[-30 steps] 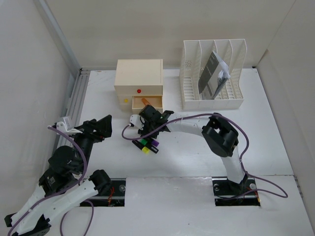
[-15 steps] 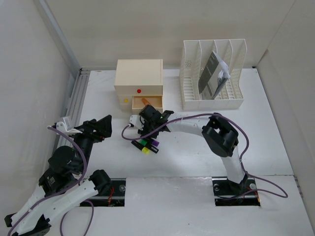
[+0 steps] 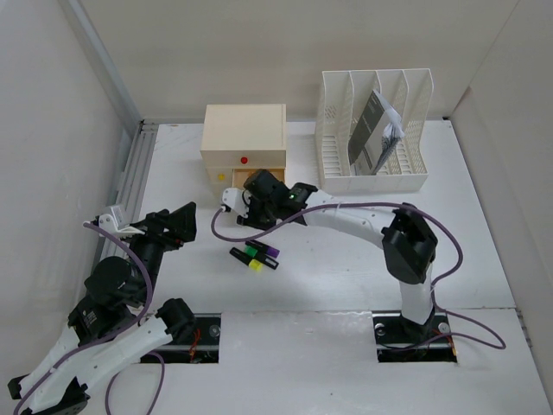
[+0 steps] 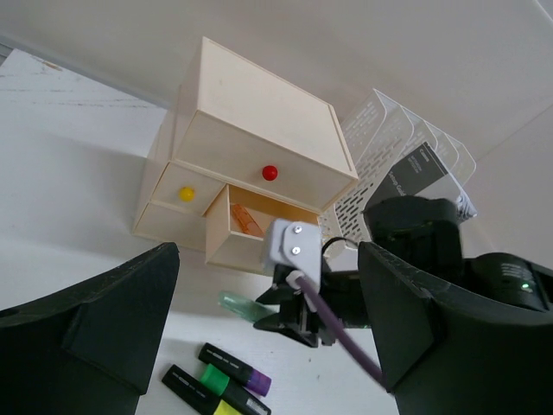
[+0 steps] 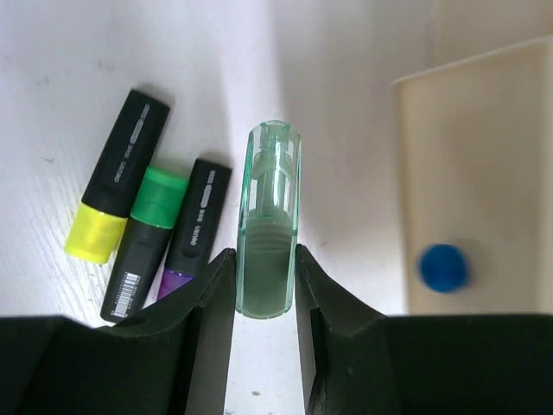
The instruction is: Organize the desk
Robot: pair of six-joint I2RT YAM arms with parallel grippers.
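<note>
The white surface (image 3: 346, 268) fills the floor of the booth. A metal rail (image 3: 138, 164) runs along its left side, and the two arm bases sit in cutouts (image 3: 206, 333) at its near edge.

The right claw (image 5: 264, 268) is partly closed, pinching a pale green see-through pen (image 5: 270, 190) by one end. The rest of the pen sticks out past the fingertips. From above, that claw sits just in front of the beige drawer box (image 3: 244, 134) at the back of the surface. Whether the pen clears the surface I can't tell.

Near the pen, three black-bodied highlighters lie side by side on the surface. One has a yellow cap (image 5: 91, 235), one a green (image 5: 162, 188) and one a purple (image 5: 175, 285).

The drawer box shows a red knob (image 4: 270, 172) on its upper drawer, a yellow knob (image 4: 186, 194) lower left and a blue knob (image 5: 443, 266). Its lower right drawer (image 4: 226, 226) is pulled out, with something orange (image 4: 244, 220) lying inside.

The left claw (image 4: 268, 259) hangs over the left part of the surface, well apart from the highlighters. Its fingers are spread wide with nothing between them, and it faces the drawer box.

At the back right stands a white slotted file rack (image 3: 415, 104) with a dark booklet (image 3: 367, 125) leaning in one of its slots.
</note>
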